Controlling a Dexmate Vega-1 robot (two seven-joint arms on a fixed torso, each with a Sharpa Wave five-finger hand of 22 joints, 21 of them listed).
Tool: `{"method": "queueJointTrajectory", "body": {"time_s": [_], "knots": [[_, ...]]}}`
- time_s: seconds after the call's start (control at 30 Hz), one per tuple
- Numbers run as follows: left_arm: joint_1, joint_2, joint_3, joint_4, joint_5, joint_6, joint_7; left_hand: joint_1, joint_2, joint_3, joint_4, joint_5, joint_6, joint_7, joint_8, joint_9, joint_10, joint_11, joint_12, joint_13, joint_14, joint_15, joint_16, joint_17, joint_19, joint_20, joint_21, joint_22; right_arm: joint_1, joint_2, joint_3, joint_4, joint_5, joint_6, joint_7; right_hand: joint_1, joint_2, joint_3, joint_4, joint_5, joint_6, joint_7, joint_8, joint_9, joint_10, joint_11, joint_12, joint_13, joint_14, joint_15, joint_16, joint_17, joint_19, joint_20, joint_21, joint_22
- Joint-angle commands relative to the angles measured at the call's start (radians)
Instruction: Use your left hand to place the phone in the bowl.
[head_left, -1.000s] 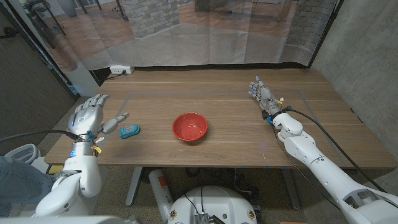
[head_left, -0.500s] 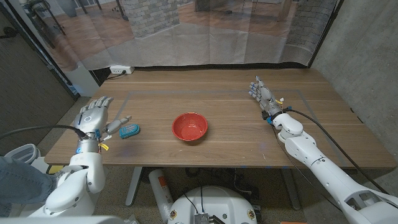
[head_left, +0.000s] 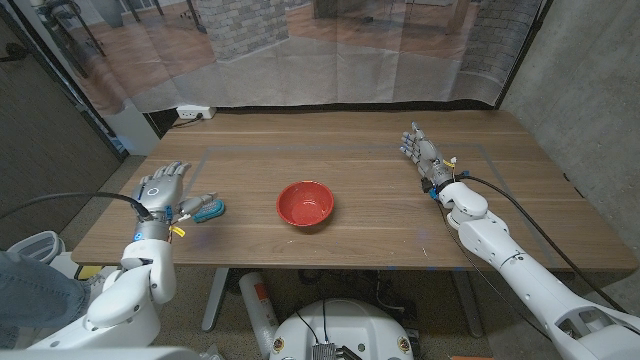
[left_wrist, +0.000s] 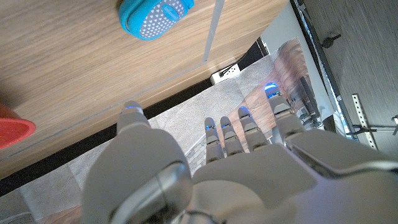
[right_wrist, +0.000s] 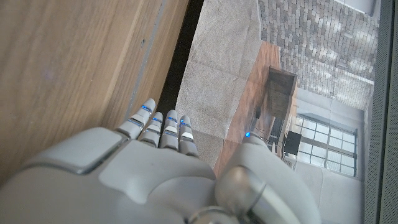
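Fingers (head_left: 172, 170) of the left hand (head_left: 160, 190) are spread and hold nothing; the thumb reaches toward the phone (head_left: 208, 209), which lies on the table (head_left: 380, 235) at left of centre in the head view, just beside the hand. This placement suits a side approach for a grasp, judged not yet made. The red bowl (head_left: 305, 203) sits at frame centre, near the phone, giving a short carry. At upper right, the right hand (head_left: 424, 155) stands with fingers together, empty, well apart from the work.
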Motion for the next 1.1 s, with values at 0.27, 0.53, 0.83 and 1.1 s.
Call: {"method": "queueJointTrajectory", "body": {"time_s": [0.27,0.53,0.83,1.1], "knots": [[-0.062,-0.003,0.018,0.085,-0.261,-0.205,0.075,0.009,0.002,-0.011,-0.002,0.005,-0.004,-0.001,-0.003,0.004,-0.003,0.003,-0.004,0.004,0.005,-0.003,-0.002,0.003,0.013,-0.002,-0.003,0.000,-0.010,-0.006,0.008,-0.004,0.006,0.013,0.001,0.006,0.010,0.000,-0.002,-0.001,0.006,-0.006,-0.002,0.005,0.000,0.002,-0.003,0.002,0.005,0.003,0.004,0.005,0.010,0.004,-0.007,0.001],[-0.075,0.033,0.016,0.055,-0.356,-0.177,0.003,0.009,0.003,-0.014,-0.001,0.005,-0.002,0.006,-0.004,0.004,0.000,0.010,-0.003,0.005,0.008,0.002,-0.002,0.003,0.019,-0.003,-0.005,0.000,-0.009,-0.005,0.009,0.002,0.012,0.017,0.010,0.006,0.011,0.000,-0.003,-0.001,0.006,-0.006,-0.002,0.005,-0.002,0.001,-0.004,0.002,0.005,0.003,0.004,0.005,0.010,0.005,-0.009,0.001],[-0.106,0.076,0.058,-0.002,-0.394,-0.043,-0.021,0.011,0.006,-0.016,-0.001,0.005,-0.001,0.017,-0.006,0.005,0.000,0.019,-0.004,0.005,0.016,0.010,0.000,0.003,0.032,-0.003,-0.004,0.001,-0.002,-0.004,0.010,0.014,0.012,0.016,0.013,0.006,0.012,-0.001,-0.004,-0.001,0.006,-0.006,-0.002,0.005,-0.001,0.003,-0.003,0.002,0.004,0.003,0.003,0.005,0.011,0.005,-0.013,0.002],[-0.095,0.104,0.050,-0.013,-0.426,-0.028,0.012,0.012,0.008,-0.016,0.000,0.004,0.001,0.018,-0.006,0.005,0.003,0.021,-0.003,0.005,0.017,0.012,-0.001,0.003,0.037,-0.003,-0.004,0.001,0.000,-0.001,0.012,0.022,0.014,0.015,0.015,0.006,0.012,-0.002,-0.004,-0.001,0.006,-0.006,-0.002,0.005,-0.001,0.002,-0.003,0.002,0.005,0.004,0.004,0.005,0.012,0.006,-0.016,0.002]]}}
